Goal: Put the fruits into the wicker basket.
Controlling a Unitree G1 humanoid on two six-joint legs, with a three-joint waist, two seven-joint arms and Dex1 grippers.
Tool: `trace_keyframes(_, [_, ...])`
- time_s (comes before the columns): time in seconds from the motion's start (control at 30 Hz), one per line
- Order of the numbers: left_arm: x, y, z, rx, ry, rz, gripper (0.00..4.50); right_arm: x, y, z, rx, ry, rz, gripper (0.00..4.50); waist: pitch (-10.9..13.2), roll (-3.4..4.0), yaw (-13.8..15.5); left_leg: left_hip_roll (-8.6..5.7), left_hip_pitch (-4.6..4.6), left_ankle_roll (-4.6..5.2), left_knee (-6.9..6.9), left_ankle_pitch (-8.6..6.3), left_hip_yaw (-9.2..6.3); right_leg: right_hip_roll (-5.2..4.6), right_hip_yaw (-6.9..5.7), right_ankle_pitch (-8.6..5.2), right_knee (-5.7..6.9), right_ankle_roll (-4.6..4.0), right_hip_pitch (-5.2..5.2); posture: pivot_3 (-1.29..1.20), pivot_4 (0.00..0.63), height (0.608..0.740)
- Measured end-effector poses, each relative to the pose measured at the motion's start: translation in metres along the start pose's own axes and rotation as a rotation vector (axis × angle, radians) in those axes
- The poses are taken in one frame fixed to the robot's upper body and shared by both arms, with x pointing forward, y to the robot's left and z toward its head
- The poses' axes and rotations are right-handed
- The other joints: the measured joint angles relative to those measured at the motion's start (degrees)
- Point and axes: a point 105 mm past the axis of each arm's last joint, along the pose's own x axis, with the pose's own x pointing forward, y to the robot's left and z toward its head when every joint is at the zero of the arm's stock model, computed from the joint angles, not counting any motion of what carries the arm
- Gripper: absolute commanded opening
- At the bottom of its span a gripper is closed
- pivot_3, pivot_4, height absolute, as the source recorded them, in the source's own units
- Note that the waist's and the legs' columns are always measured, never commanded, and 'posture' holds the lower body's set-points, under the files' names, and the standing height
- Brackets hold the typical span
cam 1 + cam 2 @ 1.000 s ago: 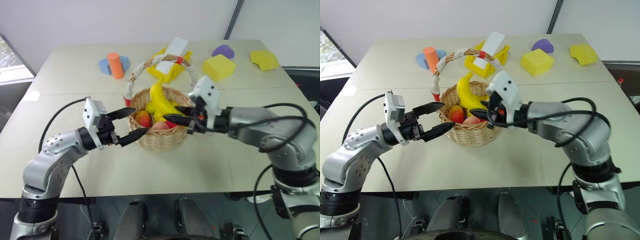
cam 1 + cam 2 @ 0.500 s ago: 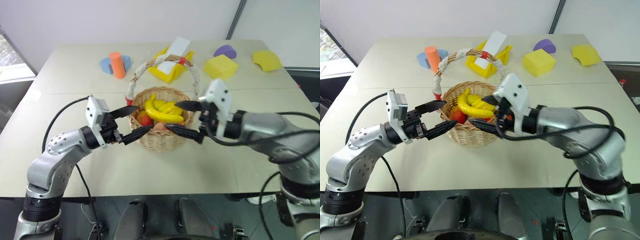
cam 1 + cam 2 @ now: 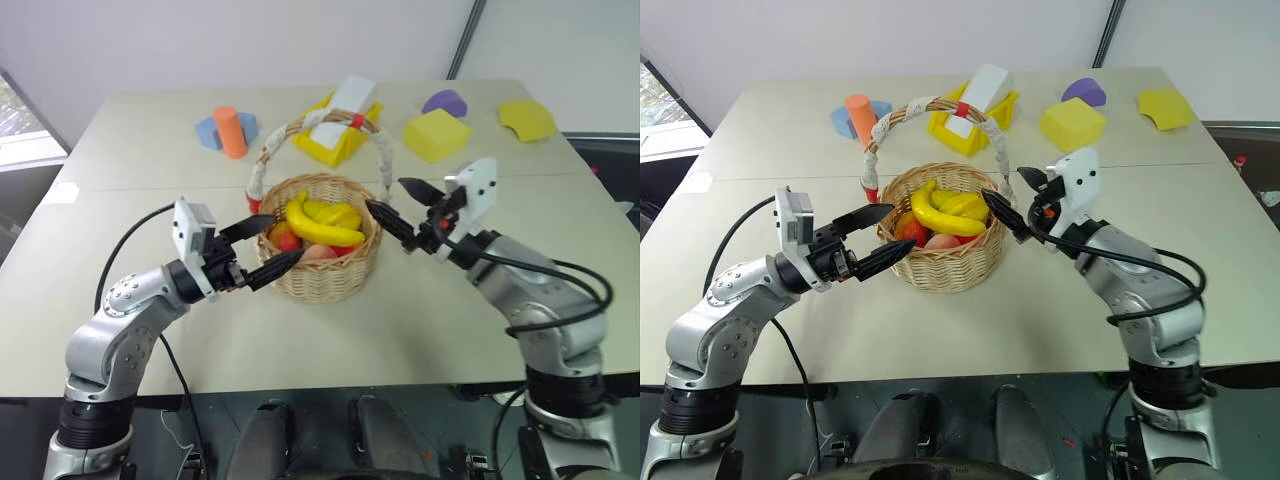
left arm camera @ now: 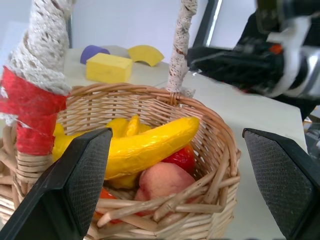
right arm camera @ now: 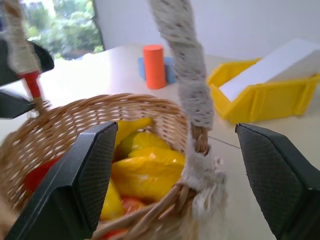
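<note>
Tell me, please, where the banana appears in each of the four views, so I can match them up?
Left eye view: banana lies on top of the fruit in the basket, at picture centre.
Right eye view: same spot, slightly left of centre.
Left wrist view: across the basket's middle.
Right wrist view: inside the rim, lower centre.
Shared landmark: the handle's red band.

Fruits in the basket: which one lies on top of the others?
The banana. Long, curved and yellow, it lies across the top of the wicker basket, while the pinkish peach and the red fruit sit beneath it.
</note>
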Motion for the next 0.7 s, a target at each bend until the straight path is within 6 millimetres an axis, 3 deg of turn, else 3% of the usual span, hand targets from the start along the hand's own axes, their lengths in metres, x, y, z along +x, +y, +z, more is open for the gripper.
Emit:
trace_keyframes(0.1, [0.000, 0.000, 0.000, 0.000, -0.001, 0.003, 4.50, 0.005, -0.002, -0.005, 0.020, -0.015, -0.017, 3.14, 0.00, 0.00, 0.09, -0.02, -0.02, 0.00, 0.00, 0.00, -0.01, -0.03, 0.00, 0.00, -0.01, 0.00, 0.00, 0.00, 0.150, 0.740])
trace_keyframes(0.3, [0.003, -0.004, 0.000, -0.006, -0.015, 0.003, 4.50, 0.007, -0.006, -0.004, 0.036, -0.037, -0.027, 0.07, 0.00, 0.00, 0.05, -0.02, -0.01, 0.00, -0.01, 0.00, -0.02, -0.03, 0.00, 0.00, -0.01, 0.00, 0.00, 0.00, 0.150, 0.740])
trace_keyframes(0.53, [0.006, -0.009, 0.000, -0.013, -0.020, -0.017, 4.50, 0.002, -0.014, -0.005, 0.031, -0.032, -0.079, 0.03, 0.01, 0.01, 0.03, -0.02, -0.01, 0.00, -0.01, 0.00, -0.02, -0.04, 0.00, 0.00, -0.01, 0.00, 0.00, 0.00, 0.150, 0.740])
trace_keyframes(0.7, [0.008, -0.010, 0.001, -0.019, -0.025, -0.023, 4.50, -0.017, -0.051, 0.009, -0.025, -0.066, -0.266, 0.03, 0.01, 0.02, 0.15, -0.07, -0.03, 0.00, -0.02, 0.00, -0.02, -0.07, 0.00, 0.00, -0.03, 0.00, 0.00, 0.00, 0.150, 0.740])
